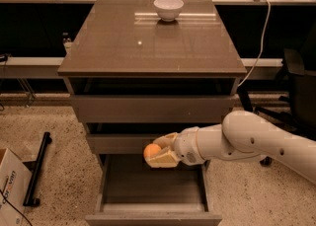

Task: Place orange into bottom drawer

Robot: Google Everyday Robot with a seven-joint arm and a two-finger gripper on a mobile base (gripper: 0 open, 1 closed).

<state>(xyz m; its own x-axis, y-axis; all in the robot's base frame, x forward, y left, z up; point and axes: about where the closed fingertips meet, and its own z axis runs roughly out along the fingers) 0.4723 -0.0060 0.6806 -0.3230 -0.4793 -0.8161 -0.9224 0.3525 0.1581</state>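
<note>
The orange (151, 150) is a small bright-orange fruit held in my gripper (159, 154), whose cream fingers are shut on it. My white arm reaches in from the right. The gripper hangs in front of the middle drawer front, just above the back middle part of the bottom drawer (153, 184). That drawer is pulled out, and its plain grey-brown interior shows with nothing in it.
A white bowl (168, 8) stands at the back of the cabinet top (148, 42). A black bar (37, 167) and a cardboard box (10, 185) lie on the floor at the left. A black chair (296, 87) stands at the right.
</note>
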